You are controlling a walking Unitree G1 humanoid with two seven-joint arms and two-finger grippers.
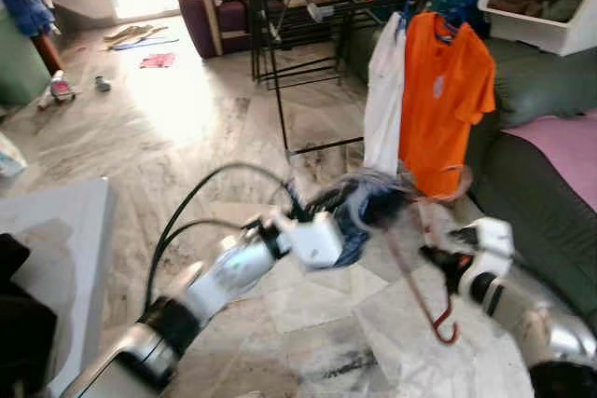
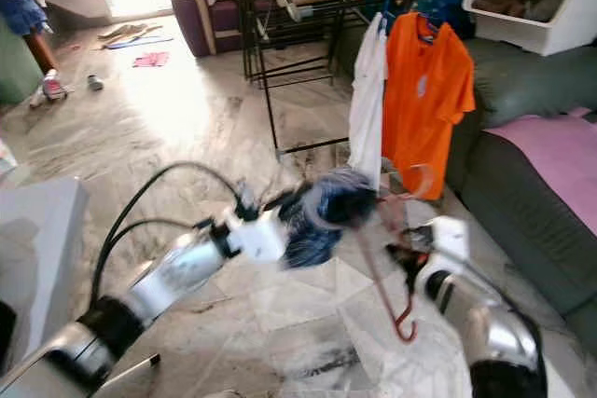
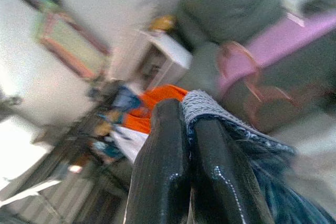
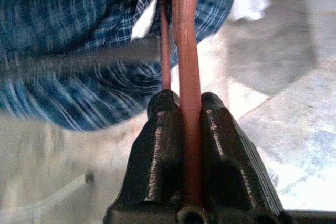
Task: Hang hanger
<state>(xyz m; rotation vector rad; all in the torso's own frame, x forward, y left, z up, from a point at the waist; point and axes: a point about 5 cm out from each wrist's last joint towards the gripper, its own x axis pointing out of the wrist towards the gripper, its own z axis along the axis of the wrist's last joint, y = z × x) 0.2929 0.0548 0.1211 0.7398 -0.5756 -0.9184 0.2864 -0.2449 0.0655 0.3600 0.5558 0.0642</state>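
Nearest the camera, above the marble floor [image 1: 187,128], we see both silver arms reaching forward. At right, the right gripper [image 4: 184,129] has its two black fingers pressed together on the red hanger [image 4: 188,77], whose shaft runs straight between them; in the head views the hanger [image 1: 420,277] hangs tilted with its hook end low, well above the floor. At left, the left gripper [image 3: 184,145] has its fingers closed on a fold of the blue checked cloth [image 3: 247,135], which is bunched in the air between the two arms and lies against the hanger's upper part. Black cables [image 1: 187,207] loop over the left forearm.

Beyond the cloth we find an orange shirt [image 1: 446,100] and, just beside it, a white garment [image 1: 384,104], both hanging from a black drying rack [image 1: 308,16]. A dark green sofa [image 1: 532,174] carrying a pink cloth [image 1: 564,151] stands at right. Farther off, a purple armchair [image 1: 210,16] stands heaped with clothes, and small items lie scattered on the floor.
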